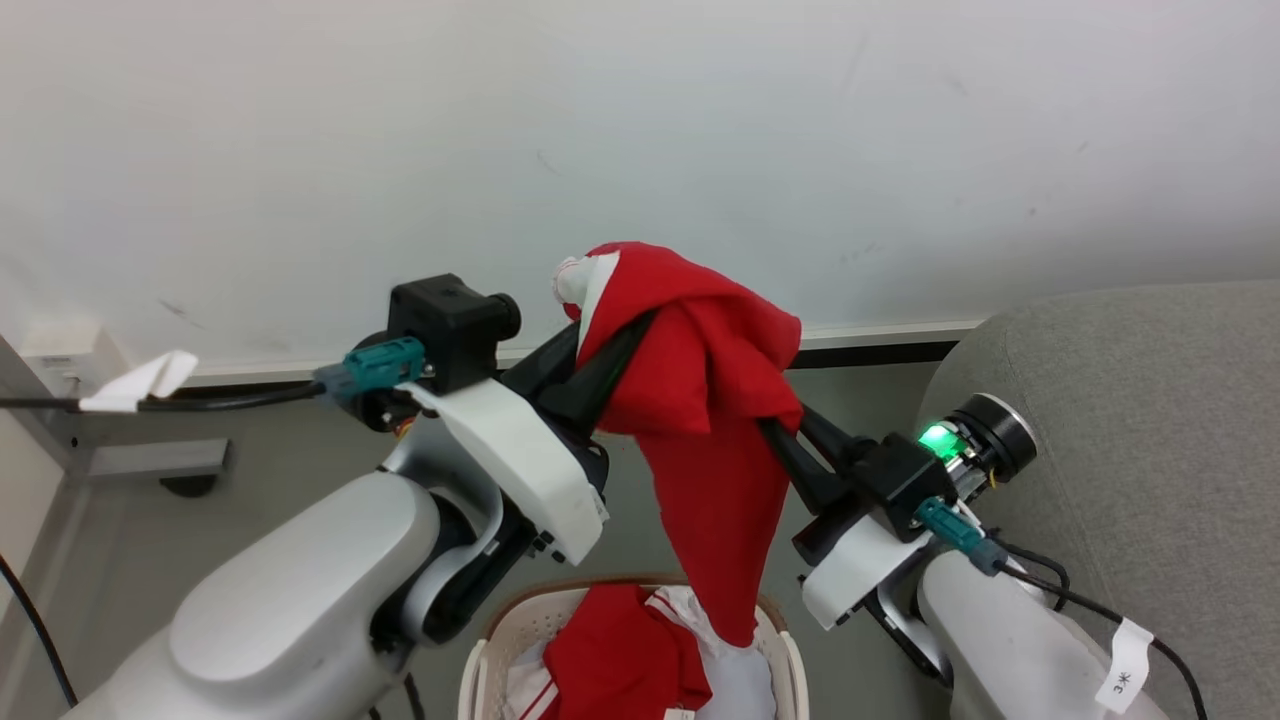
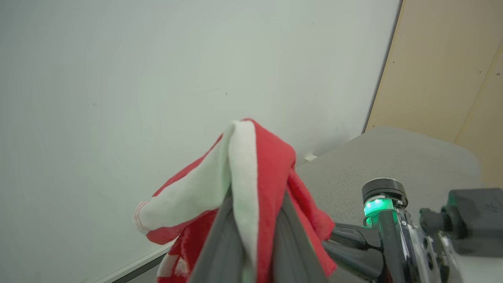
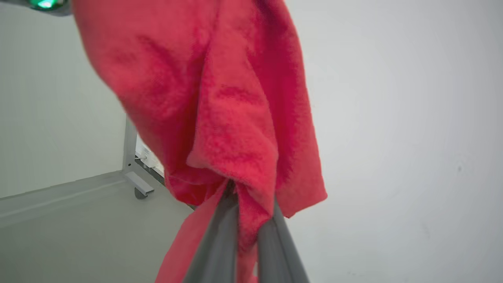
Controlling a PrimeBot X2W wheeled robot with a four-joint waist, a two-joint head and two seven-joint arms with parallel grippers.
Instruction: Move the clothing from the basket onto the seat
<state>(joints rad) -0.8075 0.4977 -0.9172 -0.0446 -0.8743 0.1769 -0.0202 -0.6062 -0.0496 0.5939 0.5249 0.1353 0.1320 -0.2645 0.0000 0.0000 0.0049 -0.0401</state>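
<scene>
We are clamping one red garment (image 1: 715, 380) in left gripper (image 2: 255, 204) and right gripper (image 3: 251, 212) fingers, above the basket (image 1: 475, 670) at six o'clock.

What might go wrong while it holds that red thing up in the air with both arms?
1. The red garment's long tail hangs down toward the basket. On the swing over to the sofa, it might snag the rim or drag along the red clothes lying inside.
2. The left tool and right tool each pinch a fold of the same garment. If they move apart, one fold may slip free.
</scene>
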